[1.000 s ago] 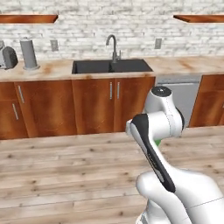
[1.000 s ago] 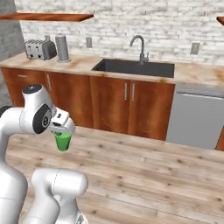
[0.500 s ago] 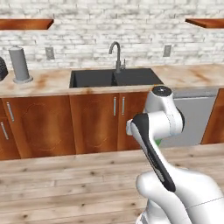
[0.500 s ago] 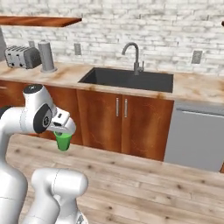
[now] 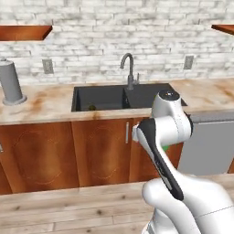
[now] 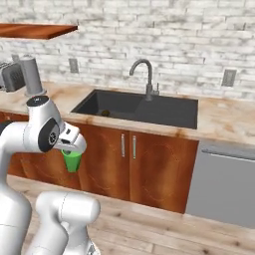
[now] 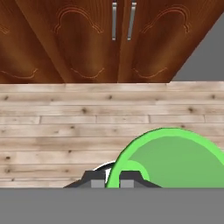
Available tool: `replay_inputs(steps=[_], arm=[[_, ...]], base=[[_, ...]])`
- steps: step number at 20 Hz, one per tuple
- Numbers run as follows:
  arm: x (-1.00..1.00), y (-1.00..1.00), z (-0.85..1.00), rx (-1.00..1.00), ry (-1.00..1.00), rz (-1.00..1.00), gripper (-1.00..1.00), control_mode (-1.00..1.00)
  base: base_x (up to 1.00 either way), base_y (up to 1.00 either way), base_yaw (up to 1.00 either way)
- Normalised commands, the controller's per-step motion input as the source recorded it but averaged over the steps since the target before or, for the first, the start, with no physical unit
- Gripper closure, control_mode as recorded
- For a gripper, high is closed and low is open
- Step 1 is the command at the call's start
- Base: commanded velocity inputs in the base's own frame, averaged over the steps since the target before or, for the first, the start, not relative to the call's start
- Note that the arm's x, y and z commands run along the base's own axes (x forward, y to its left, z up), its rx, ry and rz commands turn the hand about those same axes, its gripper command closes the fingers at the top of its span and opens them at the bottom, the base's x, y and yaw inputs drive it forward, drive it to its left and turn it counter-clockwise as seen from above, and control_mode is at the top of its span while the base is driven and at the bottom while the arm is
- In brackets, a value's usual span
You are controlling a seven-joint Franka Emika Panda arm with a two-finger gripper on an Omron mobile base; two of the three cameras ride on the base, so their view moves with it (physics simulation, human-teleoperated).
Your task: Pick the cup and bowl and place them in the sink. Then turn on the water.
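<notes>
We've got our fingers (image 7: pixel 113 180) clamped on the rim of the green cup (image 6: pixel 72 161), hanging in front of the cabinet doors (image 6: pixel 127 167), around 8 o'clock from the sink (image 6: pixel 139 108).

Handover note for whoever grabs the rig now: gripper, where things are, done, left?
Gripper: shut on the cup, pinching its rim; cup hangs upright in the air in front of the lower cabinets, at about counter height or above.
Sink: ahead in the counter, faucet behind it, no water running. A small object lies in the left basin; cannot tell what it is.
Bowl: not located.
Done: cup picked.
Left: lift the cup into the sink, release, find and place the bowl, turn on the water.
</notes>
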Motion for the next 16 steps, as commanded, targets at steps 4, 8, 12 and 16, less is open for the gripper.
replay_inputs(steps=[4,8,12,16], arm=[[0.00,0.00,0.00,0.00,0.00,0.00,1.00,1.00],[0.00,0.00,0.00,0.00,0.00,0.00,1.00,1.00],[0.00,0.00,0.00,0.00,0.00,0.00,1.00,1.00],[0.00,0.00,0.00,0.00,0.00,0.00,1.00,1.00]], base=[[1.00,0.27,0.00],[1.00,0.35,0.00],[1.00,0.34,-0.04],[1.00,0.10,-0.03]])
